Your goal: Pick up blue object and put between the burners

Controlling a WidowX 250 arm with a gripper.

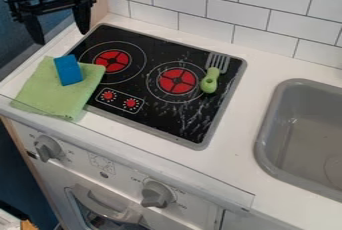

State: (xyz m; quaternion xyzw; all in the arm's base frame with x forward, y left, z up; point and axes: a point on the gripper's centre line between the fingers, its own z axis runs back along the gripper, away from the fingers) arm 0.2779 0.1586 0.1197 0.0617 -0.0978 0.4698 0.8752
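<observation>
Lying on a folded green cloth (47, 94), the blue rectangular block (69, 70) was lower than the black gripper (62, 38), fingers spread wide.

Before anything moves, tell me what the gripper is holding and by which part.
Nothing is held: the gripper hangs open at the upper left, and the blue object lies on the green cloth.

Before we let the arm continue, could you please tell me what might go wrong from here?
The blue object rests on the green cloth, so the open jaws might pinch fabric too. If placement overshoots, it could land on the burner near the green-handled fork, or bump that utensil.
</observation>
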